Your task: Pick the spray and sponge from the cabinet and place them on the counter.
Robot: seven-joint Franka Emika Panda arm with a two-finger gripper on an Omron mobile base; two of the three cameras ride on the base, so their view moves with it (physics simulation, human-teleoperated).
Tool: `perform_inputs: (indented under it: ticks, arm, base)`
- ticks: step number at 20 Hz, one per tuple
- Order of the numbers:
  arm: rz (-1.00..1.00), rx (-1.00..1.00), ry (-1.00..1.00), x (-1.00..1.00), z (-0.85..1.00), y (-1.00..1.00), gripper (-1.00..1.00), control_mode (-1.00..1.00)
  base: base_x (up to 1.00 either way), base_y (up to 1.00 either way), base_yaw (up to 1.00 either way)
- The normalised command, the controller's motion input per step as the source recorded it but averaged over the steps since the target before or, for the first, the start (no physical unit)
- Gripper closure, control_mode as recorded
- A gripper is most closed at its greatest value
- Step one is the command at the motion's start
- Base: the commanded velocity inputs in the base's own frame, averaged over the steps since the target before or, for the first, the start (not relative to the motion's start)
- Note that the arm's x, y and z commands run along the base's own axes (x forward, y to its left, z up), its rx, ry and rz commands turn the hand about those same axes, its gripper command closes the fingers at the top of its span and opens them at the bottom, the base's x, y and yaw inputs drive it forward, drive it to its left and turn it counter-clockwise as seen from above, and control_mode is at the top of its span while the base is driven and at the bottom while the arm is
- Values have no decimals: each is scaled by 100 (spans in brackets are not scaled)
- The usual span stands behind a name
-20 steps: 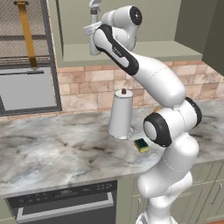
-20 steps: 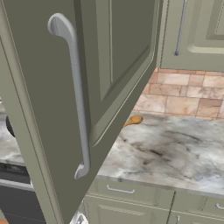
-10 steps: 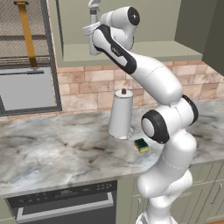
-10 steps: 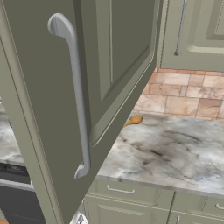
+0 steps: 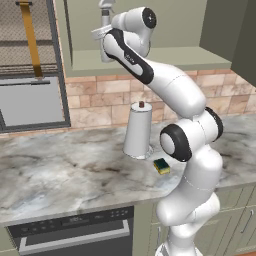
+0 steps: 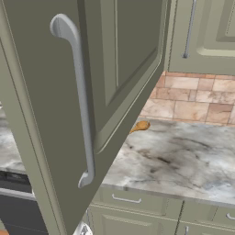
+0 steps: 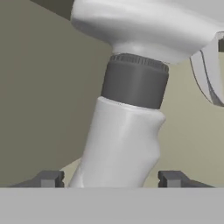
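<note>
Olive-green panels frame the left base view, where the cabinet (image 5: pixel 150 55) stands open above a brick splashback. The white arm reaches up into its shelf, and the gripper (image 5: pixel 104 36) sits level with the spray (image 5: pixel 105 15), which is upright, its long axis vertical and its nozzle head at the top. That height suits a side-on grasp around the bottle's body. Down on the bench (image 5: pixel 65 175), the sponge (image 5: pixel 161 165) lies flat, green layer up, just beside the foot of the paper-towel roll (image 5: pixel 137 131); judging by that, the sponge's half of the job looks done and the spray is the item in hand. A wire-mesh unit (image 5: pixel 30 35) with an orange strap (image 5: pixel 30 42) hangs at the left.

From the right base view, the swung-out cabinet door (image 6: pixel 92 92) with its long metal bar handle (image 6: pixel 78 105) blocks most of the scene; it is open so the shelf can be reached. Beyond it, a wooden spoon (image 6: pixel 139 126) rests on the veined marble bench by the wall.

Up close in the hand view, the spray's pale body leans across the picture, dark collar and trigger head above, a tilt that may be the camera's roll. The finger tips (image 7: pixel 50 178) stand either side of the bottle with slight gaps showing, so the jaws bracket it but I cannot tell whether they are gripping yet.
</note>
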Motion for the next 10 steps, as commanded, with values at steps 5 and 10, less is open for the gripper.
perform_inputs:
  ticks: [5, 10]
  arm:
    - [0, 0, 0, -9, -1, -4, 100, -100]
    - [0, 0, -1, -42, 0, 0, 100, -100]
  base:
    - [0, 0, 0]
    - [0, 0, 0]
